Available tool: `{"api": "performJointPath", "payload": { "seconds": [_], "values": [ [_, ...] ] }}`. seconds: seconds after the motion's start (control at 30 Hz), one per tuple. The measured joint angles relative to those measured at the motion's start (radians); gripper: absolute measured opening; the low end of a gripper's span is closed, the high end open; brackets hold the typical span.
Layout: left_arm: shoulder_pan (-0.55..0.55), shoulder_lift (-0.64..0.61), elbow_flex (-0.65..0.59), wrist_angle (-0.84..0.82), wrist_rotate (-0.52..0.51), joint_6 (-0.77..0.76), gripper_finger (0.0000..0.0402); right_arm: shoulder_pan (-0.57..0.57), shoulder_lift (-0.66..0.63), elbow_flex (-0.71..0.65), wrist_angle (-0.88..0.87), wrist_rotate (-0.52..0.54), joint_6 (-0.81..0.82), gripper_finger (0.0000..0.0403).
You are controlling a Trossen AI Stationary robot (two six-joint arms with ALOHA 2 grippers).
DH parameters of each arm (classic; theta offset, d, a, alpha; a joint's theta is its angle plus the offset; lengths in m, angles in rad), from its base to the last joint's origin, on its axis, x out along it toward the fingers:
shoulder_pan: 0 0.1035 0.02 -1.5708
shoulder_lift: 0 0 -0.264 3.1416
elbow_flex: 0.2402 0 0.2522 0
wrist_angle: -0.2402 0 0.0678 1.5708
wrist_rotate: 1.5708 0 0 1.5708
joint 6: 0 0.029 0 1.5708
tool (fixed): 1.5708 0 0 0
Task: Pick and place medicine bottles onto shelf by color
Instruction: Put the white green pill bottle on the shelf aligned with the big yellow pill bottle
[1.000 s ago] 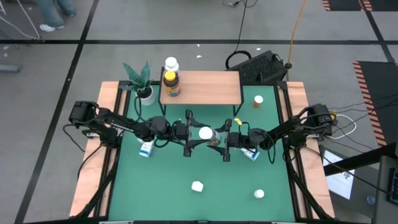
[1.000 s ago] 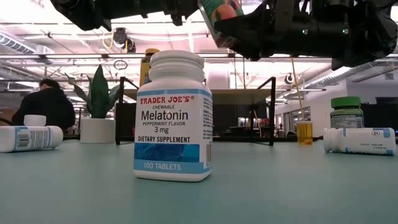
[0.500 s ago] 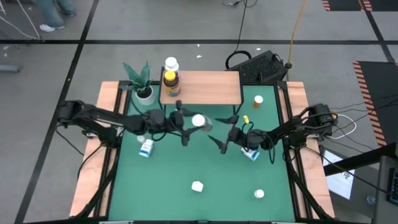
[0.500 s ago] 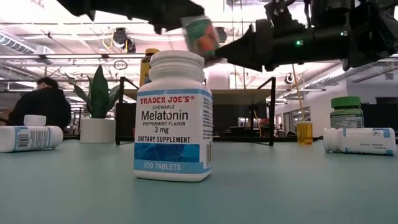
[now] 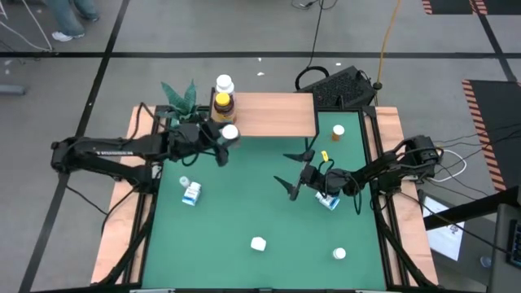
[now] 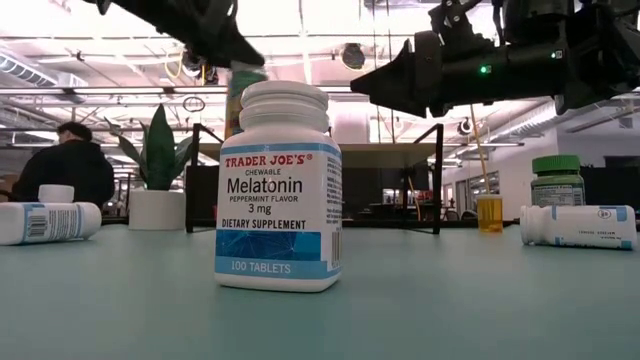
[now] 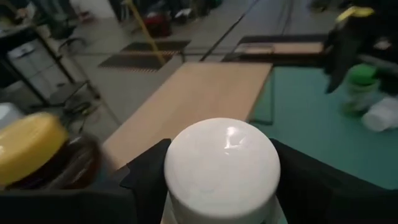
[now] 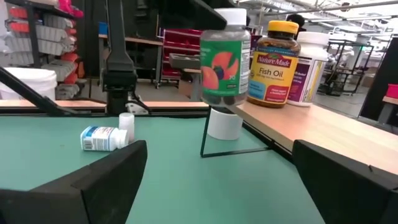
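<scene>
My left gripper (image 5: 224, 140) is shut on a green white-capped gummy bottle (image 8: 225, 62), hanging in the air off the near left corner of the light-wood shelf (image 5: 273, 114). An amber fish-oil bottle (image 5: 223, 104) and a white bottle (image 5: 224, 84) stand on the shelf's left end. My right gripper (image 5: 295, 172) hovers open over the table's middle right and holds nothing. The melatonin bottle (image 6: 280, 190) stands upright near the table's near edge. My left gripper pinches the green bottle's upper part just under the white cap (image 7: 222, 163), with one finger (image 7: 149, 180) on each side. It reaches in from the table's left, slanting down. The bottle is lifted clear and stands about upright.
A potted plant (image 5: 186, 104) stands left of the shelf. An orange bottle (image 5: 338, 131) stands right of the shelf. White-and-blue bottles lie at the left (image 5: 191, 194) and under my right arm (image 5: 328, 201). A green bottle (image 6: 556, 180) stands on the right. A person (image 6: 70, 170) sits beyond the table.
My left gripper has carried the green bottle from the table's middle, where both grippers met, toward the far left, up to the shelf's left end. The bottle has turned from tilted to about upright. My right gripper has drawn back slightly toward the right edge.
</scene>
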Motion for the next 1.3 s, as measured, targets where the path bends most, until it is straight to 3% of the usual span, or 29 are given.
{"api": "performJointPath", "payload": {
  "seconds": [0.33, 0.53, 0.87, 1.13, 1.3],
  "values": [
    [0.113, -0.022, 0.000, -0.068, 0.006, 0.030, 0.0261, 0.000, 0.000, 0.000, -0.006, -0.002, 0.000, 0.0394],
    [0.167, -0.022, 0.000, -0.067, 0.061, 0.025, 0.0243, 0.000, 0.000, 0.000, -0.006, -0.002, 0.000, 0.0394],
    [0.209, -0.022, 0.000, -0.058, 0.062, 0.023, 0.0264, 0.000, 0.000, 0.000, -0.006, -0.002, 0.001, 0.0394],
    [0.246, -0.014, 0.000, -0.030, 0.124, 0.011, 0.0247, 0.000, 0.000, 0.000, -0.006, -0.002, 0.001, 0.0394],
    [0.259, 0.019, 0.000, 0.015, 0.140, 0.016, 0.0258, 0.000, 0.000, 0.000, -0.006, -0.003, 0.000, 0.0394]
  ]
}}
